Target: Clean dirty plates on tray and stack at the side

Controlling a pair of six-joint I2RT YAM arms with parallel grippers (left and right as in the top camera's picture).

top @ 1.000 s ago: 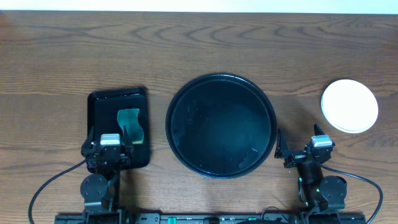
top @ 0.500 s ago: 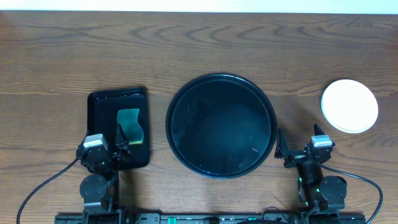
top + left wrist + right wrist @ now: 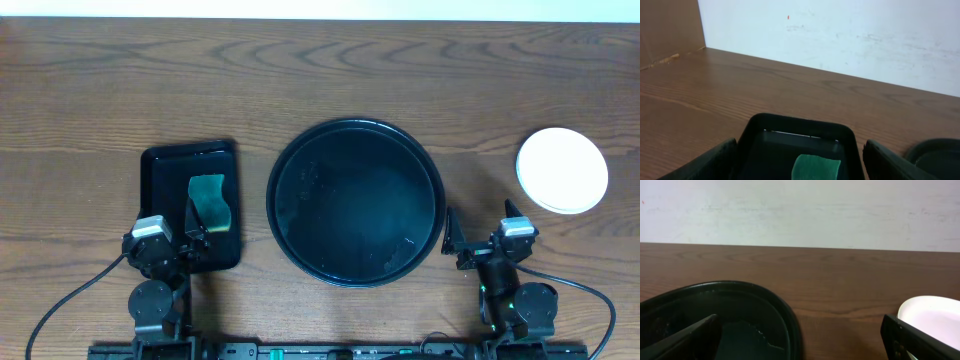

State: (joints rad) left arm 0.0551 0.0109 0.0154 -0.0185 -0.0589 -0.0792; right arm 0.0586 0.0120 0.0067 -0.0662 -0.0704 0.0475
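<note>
Sitting well right of the tray (image 3: 355,203), white plates (image 3: 562,170), perhaps stacked

Dial centred on the tray (image 3: 355,205), 12 toward the wall.

- 10 through 2: bare wood across the far table (image 3: 300,80), open for a pass at any height.
- 9: a rectangular tray (image 3: 165,190) with a raised rim; a green sponge (image 3: 208,200) fills its right half. Only a narrow wood strip separates it from the tray.
- 3: the plates (image 3: 562,170), well apart from the tray, with a wide lane of wood between.
- 8: left gripper (image 3: 800,145), jaws spread, with the rectangular tray's far rim directly ahead.
- 4: right gripper (image 3: 800,319), jaws wide, facing the lane, with tray rim left and plates right.
</note>
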